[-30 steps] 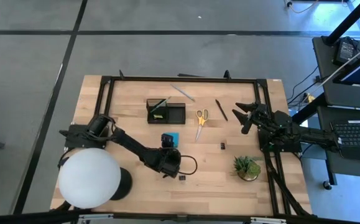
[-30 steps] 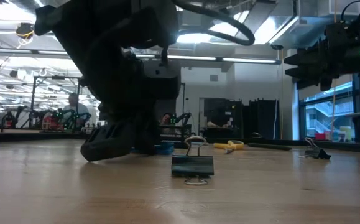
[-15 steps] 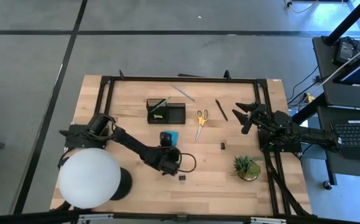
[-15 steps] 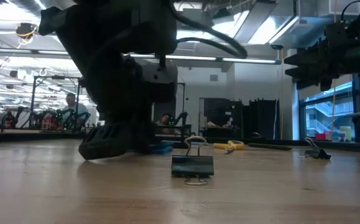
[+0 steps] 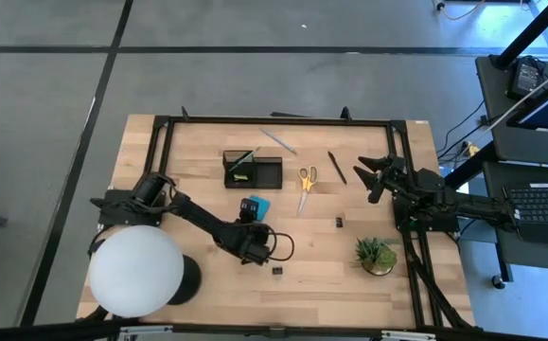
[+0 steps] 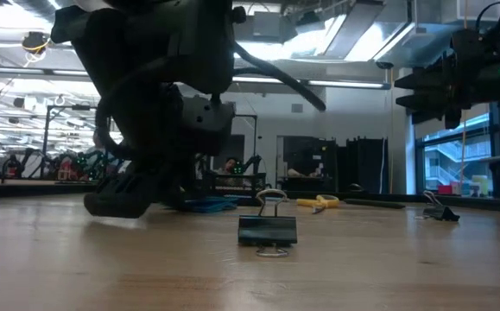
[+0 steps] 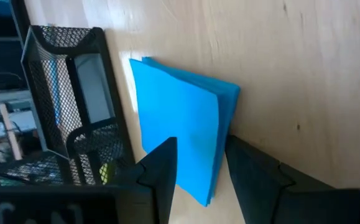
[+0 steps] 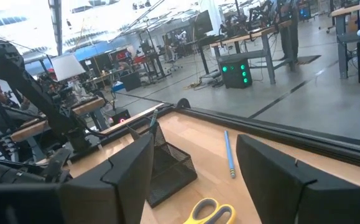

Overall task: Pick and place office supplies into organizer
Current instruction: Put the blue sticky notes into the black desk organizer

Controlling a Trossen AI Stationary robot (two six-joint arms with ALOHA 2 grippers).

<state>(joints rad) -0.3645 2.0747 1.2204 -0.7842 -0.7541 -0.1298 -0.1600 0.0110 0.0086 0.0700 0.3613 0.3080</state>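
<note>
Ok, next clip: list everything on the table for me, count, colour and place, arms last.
organizer: one, black mesh, far centre of the table, with a pen and a yellow-green piece inside
note pad: one, blue, just near of the organizer, between the left jaws
scissors: one, yellow handles, right of the organizer
pencil: one, light blue, beyond the organizer
pen: one, dark, right of the scissors
clips: two, black, one near front centre, one toward the plant
plant: one, green, near right
lamp: one, white globe, near left corner
frame: one, black, round the table edge
left gripper: low at the note pad, jaws astride it
right gripper: raised at far right, jaws open, empty
</note>
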